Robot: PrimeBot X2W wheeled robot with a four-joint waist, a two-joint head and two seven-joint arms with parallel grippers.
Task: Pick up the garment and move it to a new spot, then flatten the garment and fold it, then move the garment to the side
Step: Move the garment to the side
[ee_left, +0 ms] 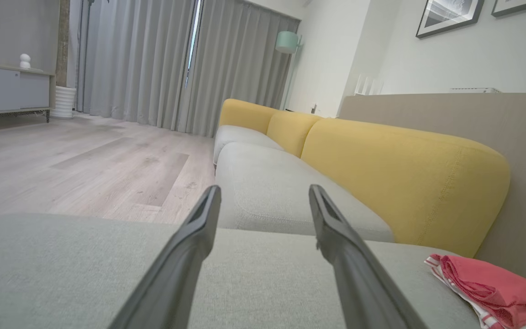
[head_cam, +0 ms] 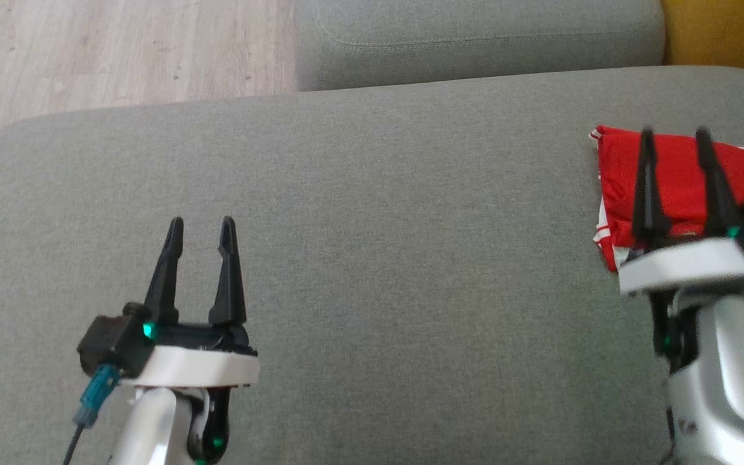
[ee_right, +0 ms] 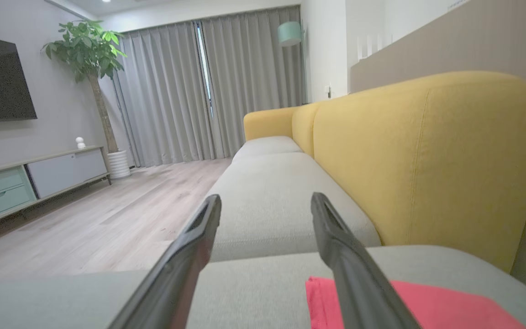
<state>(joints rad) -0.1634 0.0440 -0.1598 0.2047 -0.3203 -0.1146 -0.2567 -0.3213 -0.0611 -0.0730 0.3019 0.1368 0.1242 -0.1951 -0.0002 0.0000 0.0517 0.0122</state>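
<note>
While both claws stand spread to their widest and hold nothing, the folded red jersey-like garment with white striped trim (head_cam: pixel 681 181) lies directly under and just ahead of the right gripper (head_cam: pixel 674 134), whose two long dark tapered fingers (head_cam: pixel 648 187) straddle it. It is well off to the right of the left gripper (head_cam: pixel 202 223), which hovers over the bare grey woven sofa seat cushion (head_cam: pixel 411 226). Whether the right fingertips touch the cloth cannot be told. The fold looks done and the cloth set aside, so the likely danger is undoing it: a hard fingertip dragging across the top layer could catch the thin, smooth fabric and peel the stack open. The coarse weave beneath would grip the lower layers and let them bunch. The seat is soft and round-edged, so a downward press could sink in and tilt the pile. From the left wrist the garment (ee_left: pixel 496 288) shows as a low, slightly rumpled wedge with its striped edge exposed, right of that claw's fingers. A plump mustard-yellow fabric backrest (ee_left: pixel 404 183) rises beyond it.
</note>
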